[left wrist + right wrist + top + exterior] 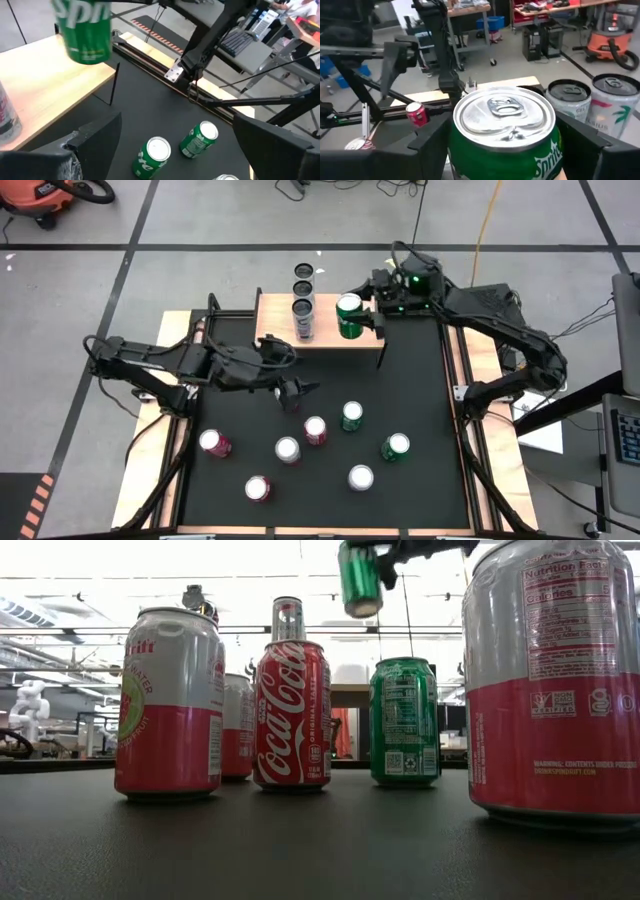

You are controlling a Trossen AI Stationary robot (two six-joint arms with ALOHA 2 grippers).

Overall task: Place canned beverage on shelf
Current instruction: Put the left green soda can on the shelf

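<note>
Your right tool (362, 312) is pinching a green aluminium Sprite can (349, 317), one finger on each flank, and you're holding it upright, pull-tab end up. In the low view the can is hanging clear in the air, high above the cans standing on the black surface (420, 400). The small light-wood shelf on thin black legs (275, 330) is lying almost directly under it: the left wrist view shows the can's base hovering over the board near its edge, not touching. So the move ahead looks like a straight descent, can axis kept vertical. Watch the row of tall slim cans (303, 298) already standing on the shelf, just beside your can. Your left tool (295, 392) is waiting with fingers spread and empty, over the black surface, farther from the shelf.
</note>
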